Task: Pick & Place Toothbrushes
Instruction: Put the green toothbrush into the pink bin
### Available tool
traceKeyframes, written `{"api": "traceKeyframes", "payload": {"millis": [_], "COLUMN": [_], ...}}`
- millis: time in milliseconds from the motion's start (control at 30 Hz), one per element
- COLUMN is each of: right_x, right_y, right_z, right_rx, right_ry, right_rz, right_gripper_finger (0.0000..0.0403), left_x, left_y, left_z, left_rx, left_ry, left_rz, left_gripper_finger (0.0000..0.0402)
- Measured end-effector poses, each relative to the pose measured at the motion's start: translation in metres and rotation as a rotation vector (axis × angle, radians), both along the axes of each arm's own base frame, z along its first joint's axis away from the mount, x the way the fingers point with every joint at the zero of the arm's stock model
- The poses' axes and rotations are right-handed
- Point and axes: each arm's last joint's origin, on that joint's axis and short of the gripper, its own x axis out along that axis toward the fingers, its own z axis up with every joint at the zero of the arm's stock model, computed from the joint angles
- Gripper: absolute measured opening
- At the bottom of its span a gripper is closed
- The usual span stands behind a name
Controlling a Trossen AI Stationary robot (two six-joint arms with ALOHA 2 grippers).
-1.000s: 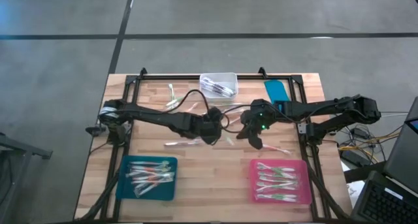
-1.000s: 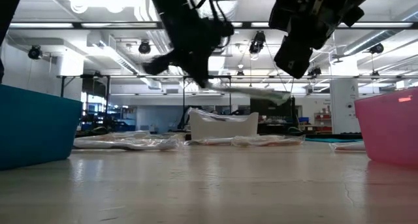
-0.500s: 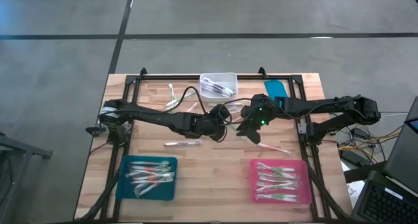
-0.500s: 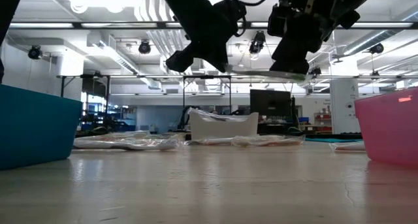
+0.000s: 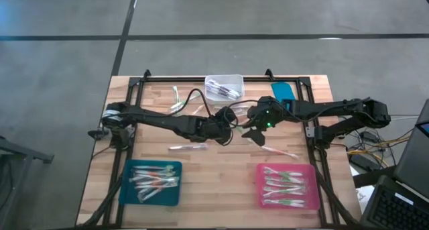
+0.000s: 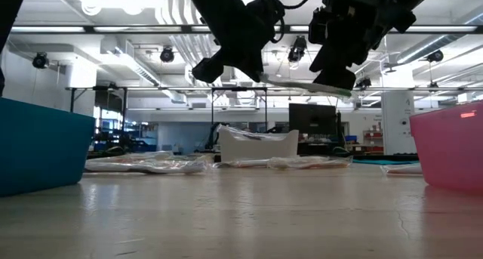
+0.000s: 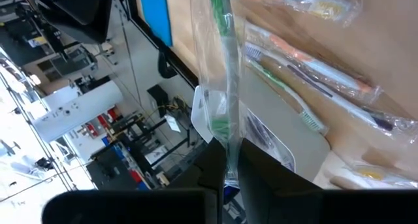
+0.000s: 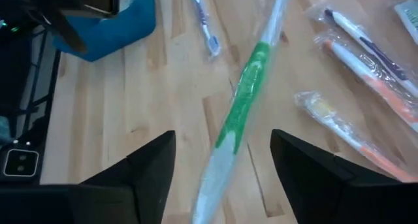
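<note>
Above the middle of the table, the right tool has its fingers spread wide, about to close on the green-handled toothbrush — the left tool is now clamped on one end of it, so the handover looks under way. The brush hangs in the air between the two tools, roughly level — slim, whitish, sealed in a clear crinkled wrapper. The pink tray sits near right, probably its destination.

2 arms, 2 trays, 1 teal, 1 pink, 1 white bin
</note>
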Motion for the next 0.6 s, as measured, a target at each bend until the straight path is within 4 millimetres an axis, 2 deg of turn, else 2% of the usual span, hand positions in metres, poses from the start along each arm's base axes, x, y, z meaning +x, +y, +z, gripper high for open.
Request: {"api": "traceKeyframes", "payload": {"millis": [133,367,600], "right_x": [-0.003,-0.005,-0.005], "right_y": [-0.001,-0.002,-0.002], "right_z": [-0.004,-0.005,-0.005], "right_rx": [-0.063,-0.075,-0.071], "right_ry": [0.055,0.082,0.081], "right_rz": [-0.040,-0.051,-0.055], "right_gripper_finger": [0.0229,0.0193,0.0132], "left_x": [0.001,0.004,0.005], "left_y": [0.000,0.002,0.005], "left_z": [0.004,0.017,0.020], "left_rx": [0.010,0.033,0.033], "left_ry": [-0.011,-0.062,-0.071], "left_rz": [0.007,0.038,0.044], "left_gripper_finger": [0.0033,0.0031,0.0032]}}
